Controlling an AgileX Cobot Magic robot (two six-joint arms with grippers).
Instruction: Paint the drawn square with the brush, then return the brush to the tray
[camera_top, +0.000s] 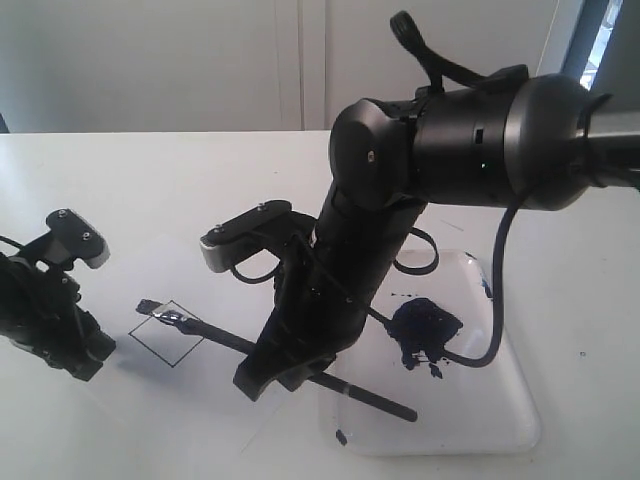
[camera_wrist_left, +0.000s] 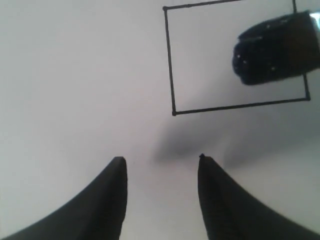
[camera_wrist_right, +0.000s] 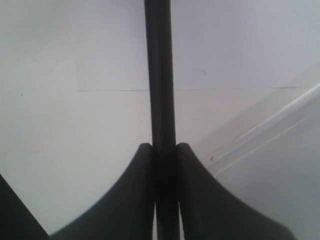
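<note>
Right gripper (camera_wrist_right: 164, 146) of mine pinching the brush (camera_wrist_right: 159, 70) mid-handle, bristles out ahead over the drawn square (camera_top: 167, 345), tray (camera_top: 500, 420) beside it, my left gripper (camera_wrist_left: 161, 162) spread and empty

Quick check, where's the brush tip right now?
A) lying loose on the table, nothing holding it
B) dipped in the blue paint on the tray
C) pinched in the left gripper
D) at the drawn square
D: the right gripper is shut on the handle of the brush, and the left wrist view shows its blue bristles inside the outline of the drawn square, well clear of the tray.
</note>
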